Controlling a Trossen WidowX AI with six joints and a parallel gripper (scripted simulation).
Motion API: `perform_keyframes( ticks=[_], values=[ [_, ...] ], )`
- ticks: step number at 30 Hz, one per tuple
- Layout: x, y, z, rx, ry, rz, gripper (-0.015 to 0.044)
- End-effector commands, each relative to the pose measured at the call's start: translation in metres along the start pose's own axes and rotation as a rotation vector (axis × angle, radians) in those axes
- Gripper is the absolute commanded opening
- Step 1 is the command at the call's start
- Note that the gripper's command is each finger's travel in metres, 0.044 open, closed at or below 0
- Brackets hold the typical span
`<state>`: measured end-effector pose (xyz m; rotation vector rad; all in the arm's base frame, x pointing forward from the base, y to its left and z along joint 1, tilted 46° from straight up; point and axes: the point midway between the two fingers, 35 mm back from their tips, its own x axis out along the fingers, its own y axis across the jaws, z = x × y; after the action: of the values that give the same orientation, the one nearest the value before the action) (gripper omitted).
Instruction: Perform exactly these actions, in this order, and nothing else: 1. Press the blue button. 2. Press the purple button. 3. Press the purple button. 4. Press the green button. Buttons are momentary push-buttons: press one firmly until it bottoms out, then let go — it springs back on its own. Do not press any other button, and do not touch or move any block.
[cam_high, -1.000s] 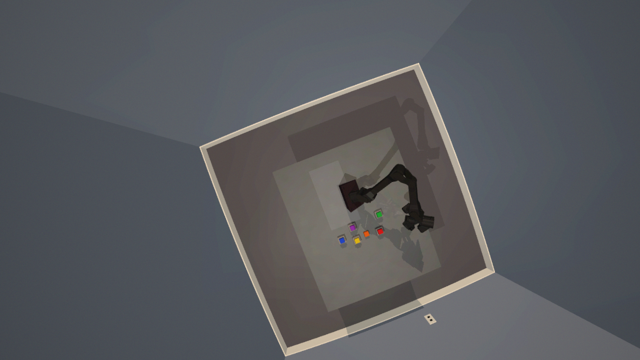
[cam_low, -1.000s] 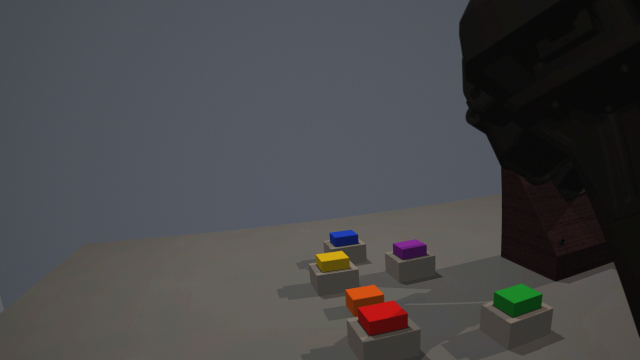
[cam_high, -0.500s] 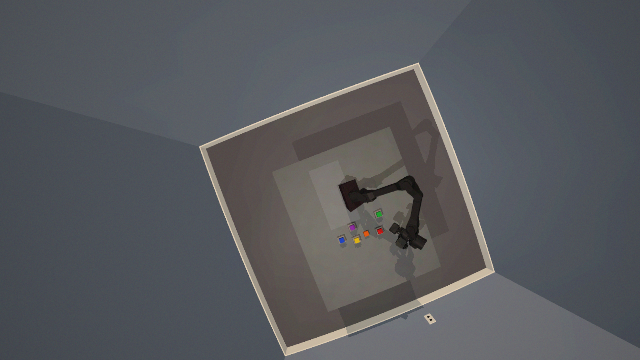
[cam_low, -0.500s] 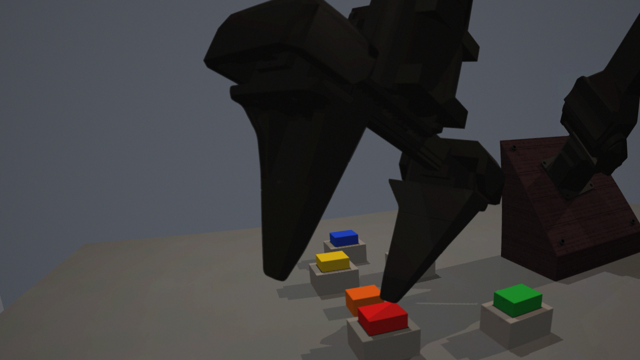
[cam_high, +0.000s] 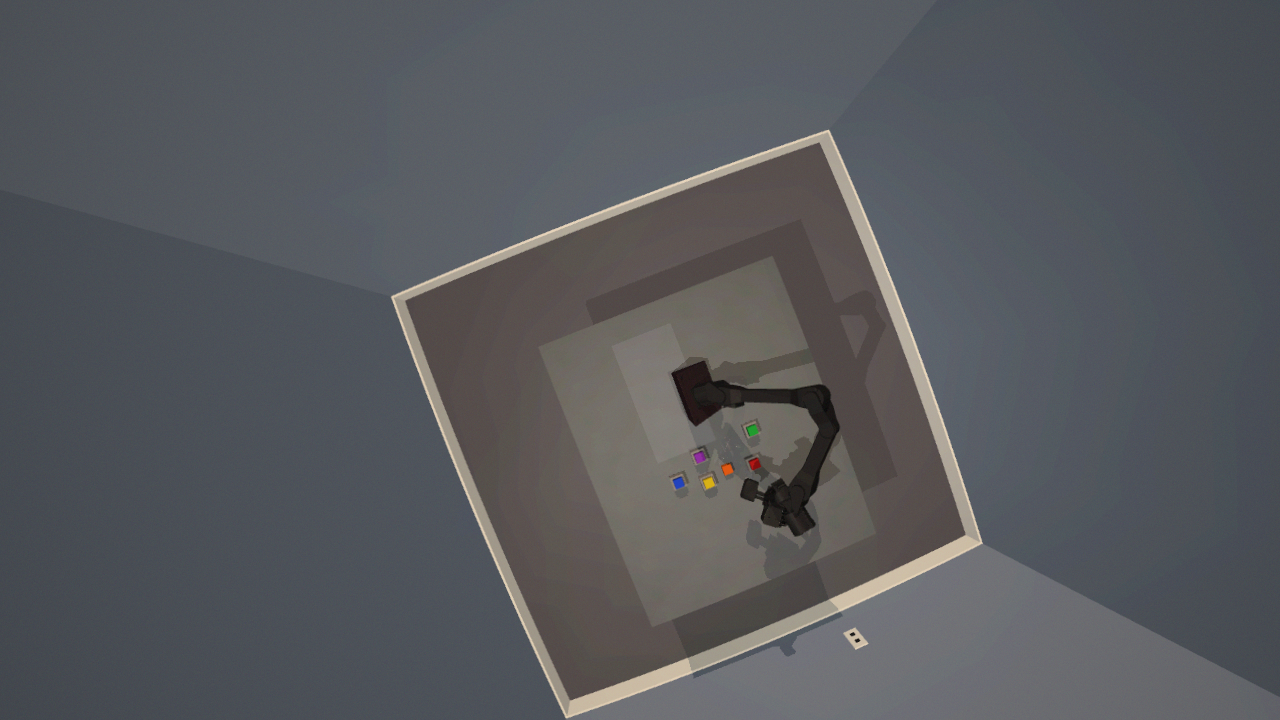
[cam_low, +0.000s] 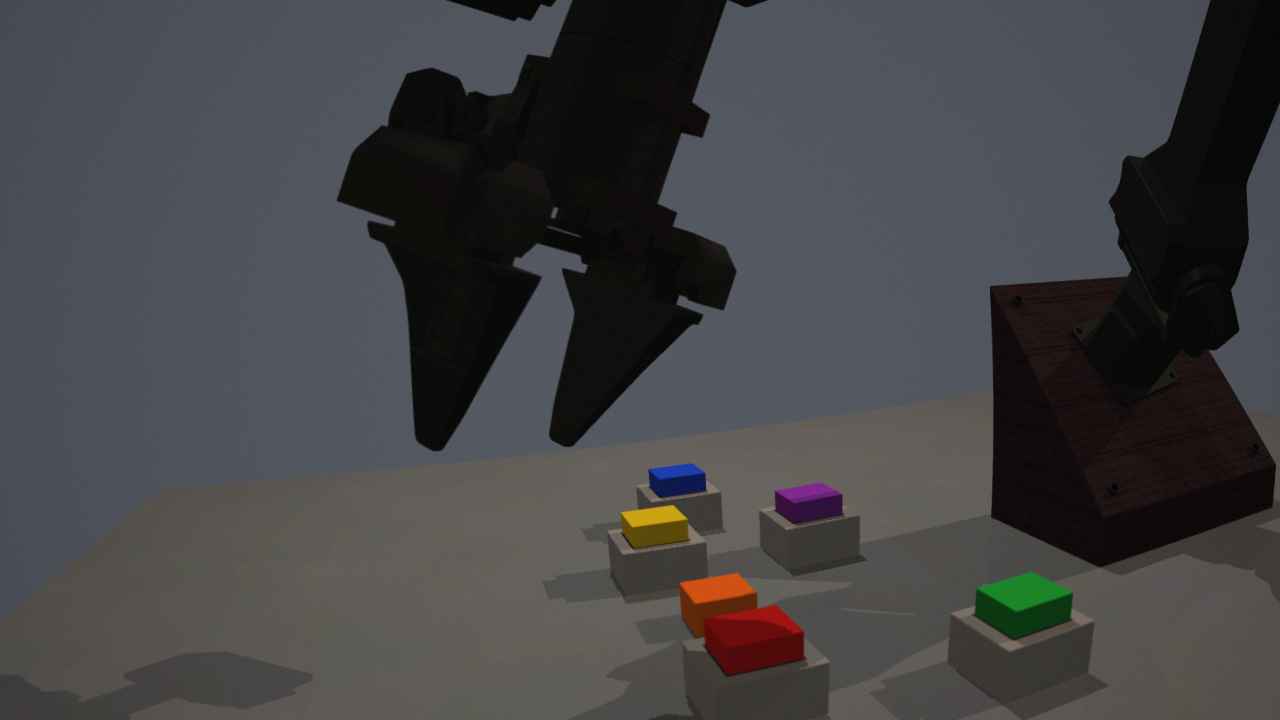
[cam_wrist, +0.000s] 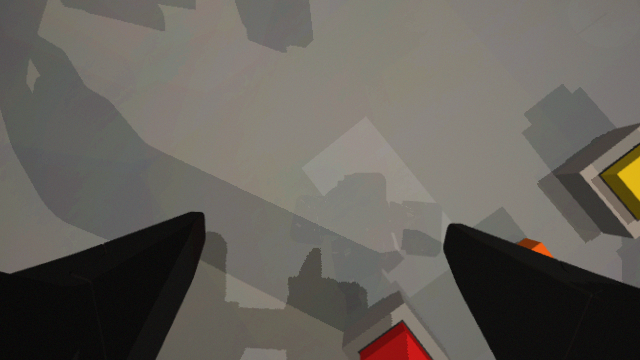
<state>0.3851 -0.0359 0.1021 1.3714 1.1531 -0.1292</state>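
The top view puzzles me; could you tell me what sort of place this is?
Probably a bare robot test cell: a table in a grey room, one arm on a dark wedge base, and coloured push-buttons such as the green button.

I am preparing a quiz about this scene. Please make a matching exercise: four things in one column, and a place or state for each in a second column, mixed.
Things:
1. blue button
2. green button
3. orange block
4. pincer

Places or states:
a. open, above the table, holding nothing
b. directly on the table, no grey housing
c. just behind the yellow button
d. alone, nearest the arm's wooden base

Pairs: 1-c, 2-d, 3-b, 4-a
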Motion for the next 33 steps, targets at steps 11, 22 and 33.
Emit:
perform_keyframes(
  ticks=[11,22,33],
  values=[
    [-0.012,-0.134,0.080,-0.386,0.138,-0.200,0.0400],
    [-0.027,-0.217,0.094,-0.623,0.316,-0.158,0.0400],
    [-0.035,-0.256,0.092,-0.743,0.398,-0.081,0.0400]
  ],
)
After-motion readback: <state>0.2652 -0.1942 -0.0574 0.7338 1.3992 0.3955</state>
